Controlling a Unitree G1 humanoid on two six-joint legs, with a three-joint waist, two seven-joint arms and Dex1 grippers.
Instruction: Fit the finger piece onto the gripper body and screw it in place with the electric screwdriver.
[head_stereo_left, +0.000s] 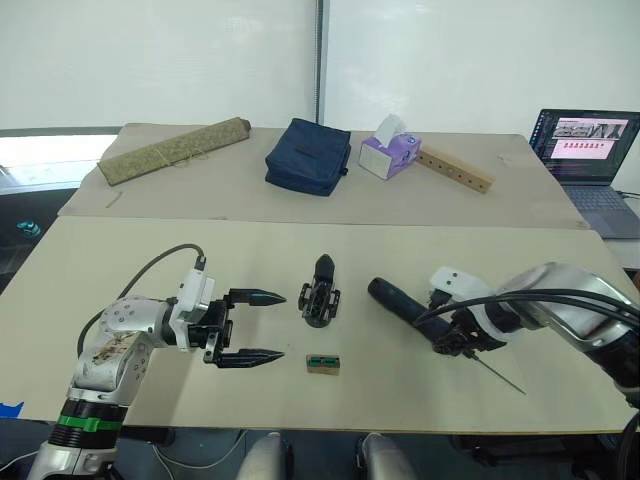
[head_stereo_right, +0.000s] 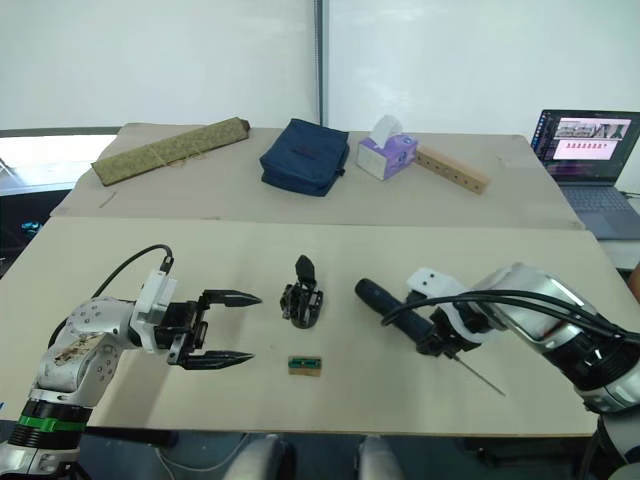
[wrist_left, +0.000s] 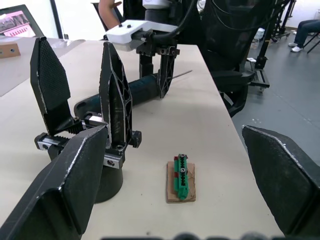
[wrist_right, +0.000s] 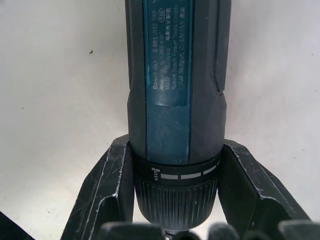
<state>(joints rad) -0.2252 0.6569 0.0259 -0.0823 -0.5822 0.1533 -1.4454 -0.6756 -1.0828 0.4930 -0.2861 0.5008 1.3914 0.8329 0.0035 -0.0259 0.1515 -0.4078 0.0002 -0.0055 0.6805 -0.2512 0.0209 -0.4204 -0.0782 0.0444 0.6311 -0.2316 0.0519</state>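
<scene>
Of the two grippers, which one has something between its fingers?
The right gripper: its fingers sit on either side of the electric screwdriver near the bit end. The left gripper is open with nothing between its fingers.

Left pincer (wrist_left: 175, 185) spread; gripper body (wrist_left: 87, 130) beside green block (wrist_left: 181, 177).

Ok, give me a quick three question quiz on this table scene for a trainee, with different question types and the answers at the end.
1. True or false: the right gripper is closed around the electric screwdriver.
2. Which lies nearest the small green-and-tan block? A) tissue box B) gripper body C) laptop
3. Fill in: the left gripper is ____, holding nothing.

Key: 1 true; 2 B; 3 open.
</scene>
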